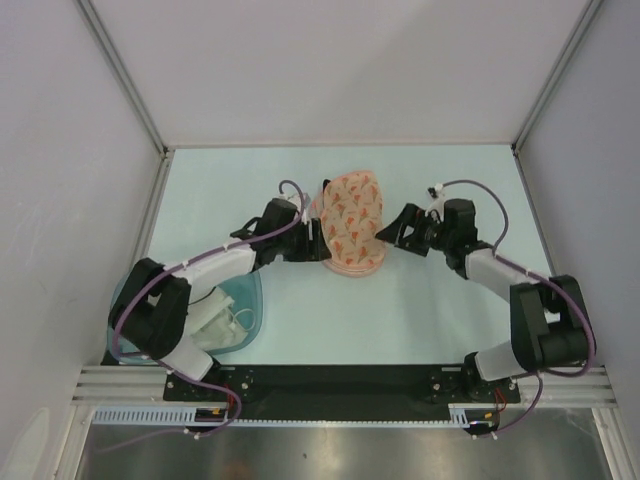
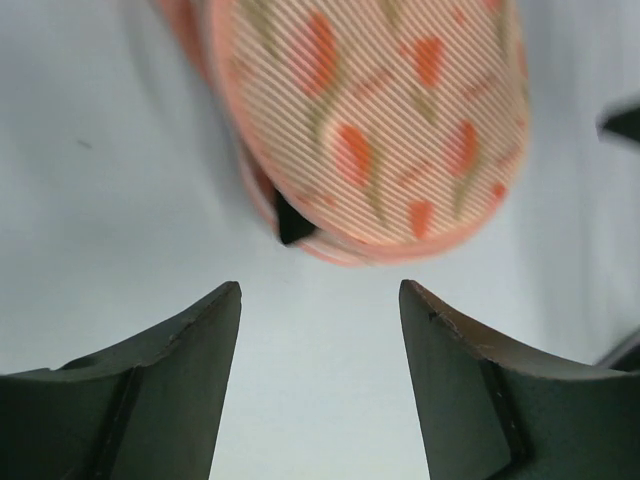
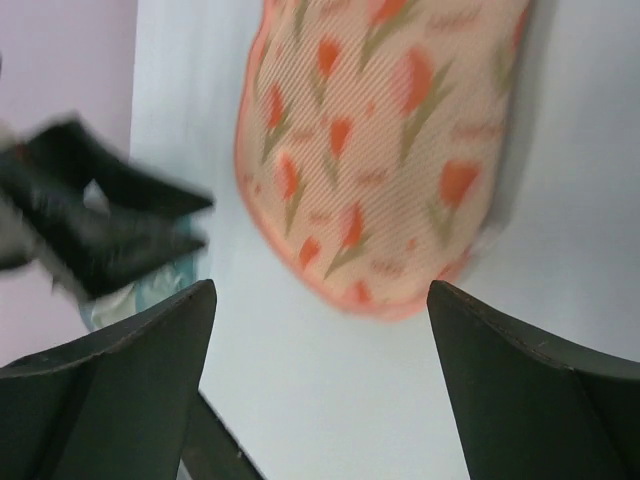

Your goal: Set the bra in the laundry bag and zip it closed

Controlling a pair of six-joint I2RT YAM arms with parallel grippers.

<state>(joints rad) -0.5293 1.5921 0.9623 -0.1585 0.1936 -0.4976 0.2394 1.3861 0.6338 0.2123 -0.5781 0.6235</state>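
Note:
The laundry bag (image 1: 352,222), a peach-pink pouch with orange-red print, lies in the middle of the table with its halves folded together. It also shows in the left wrist view (image 2: 380,110) and the right wrist view (image 3: 385,140). A small black piece (image 2: 293,222) pokes from its edge; I cannot tell what it is. The bra is hidden. My left gripper (image 1: 308,240) is open and empty just left of the bag, apart from it (image 2: 320,290). My right gripper (image 1: 385,232) is open and empty just right of the bag (image 3: 320,290).
A translucent teal tub (image 1: 245,305) holding a white garment (image 1: 215,322) stands at the near left, beside the left arm. White walls enclose the table on three sides. The left gripper shows blurred in the right wrist view (image 3: 100,225).

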